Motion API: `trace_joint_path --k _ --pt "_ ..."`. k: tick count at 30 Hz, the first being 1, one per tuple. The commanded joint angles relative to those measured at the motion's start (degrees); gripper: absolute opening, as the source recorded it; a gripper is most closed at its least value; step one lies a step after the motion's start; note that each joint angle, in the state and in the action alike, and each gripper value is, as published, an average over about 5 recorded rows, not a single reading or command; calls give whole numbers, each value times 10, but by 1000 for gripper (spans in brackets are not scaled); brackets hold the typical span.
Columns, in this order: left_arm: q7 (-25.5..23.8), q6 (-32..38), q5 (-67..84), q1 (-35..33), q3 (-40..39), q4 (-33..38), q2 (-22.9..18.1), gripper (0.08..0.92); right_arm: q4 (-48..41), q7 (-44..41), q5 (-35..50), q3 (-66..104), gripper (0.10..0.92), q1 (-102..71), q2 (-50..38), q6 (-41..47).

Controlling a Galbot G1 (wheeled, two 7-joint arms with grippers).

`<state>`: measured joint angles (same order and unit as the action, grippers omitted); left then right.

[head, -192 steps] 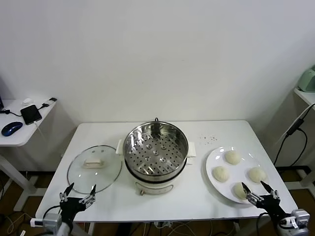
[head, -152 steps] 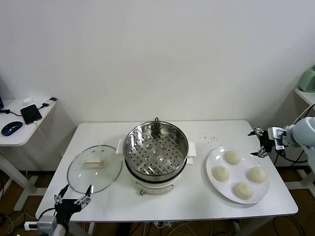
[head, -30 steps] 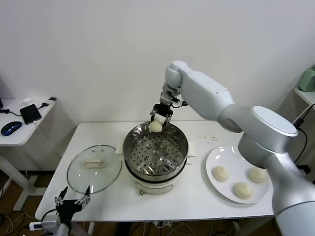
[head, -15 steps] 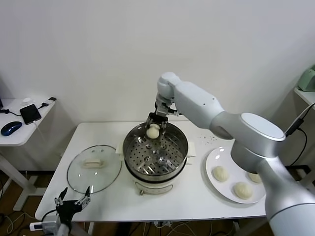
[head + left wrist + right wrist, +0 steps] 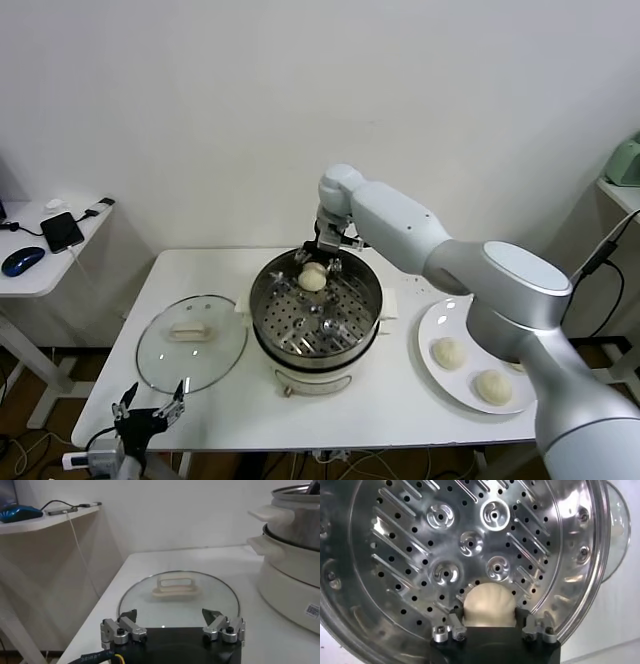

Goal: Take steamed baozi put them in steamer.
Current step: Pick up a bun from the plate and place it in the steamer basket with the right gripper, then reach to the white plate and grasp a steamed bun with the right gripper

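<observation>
The left claw (image 5: 150,412) waits spread open beside the glass lid (image 5: 192,340). The plate (image 5: 435,323) holds remaining baozi. Farther back, the right claw (image 5: 317,262) stands open inside the steamer (image 5: 316,303), one baozi (image 5: 313,279) between its fingers on the perforated tray.

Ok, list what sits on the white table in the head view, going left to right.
Left gripper at the near edge → glass lid → steamer, with one baozi on its tray under the right gripper → white plate holding the remaining baozi.
</observation>
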<state>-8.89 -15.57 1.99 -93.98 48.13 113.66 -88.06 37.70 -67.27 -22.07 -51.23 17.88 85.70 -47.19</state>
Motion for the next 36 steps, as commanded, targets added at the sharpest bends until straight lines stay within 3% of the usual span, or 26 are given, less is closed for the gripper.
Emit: trace_joint_path --k 1,7,12,15,23,36 --pt "0 -1 -1 -1 0 2 0 823 82 -84 125 -4 817 40 -55 81" --pt "-2 -1 -1 -5 1 7 0 823 228 -163 237 -1 823 98 -191 362" --pt "-5 -5 3 -2 -1 8 1 823 325 -174 245 27 823 106 -305 573" --pt "-7 -8 7 1 -2 7 3 823 353 -171 250 35 823 97 -357 646" --pt "-11 -12 14 3 -9 8 11 823 383 -147 285 21 823 63 -463 733" --pt "-14 -13 17 1 -16 7 14 823 469 -80 223 52 823 -95 -539 737"
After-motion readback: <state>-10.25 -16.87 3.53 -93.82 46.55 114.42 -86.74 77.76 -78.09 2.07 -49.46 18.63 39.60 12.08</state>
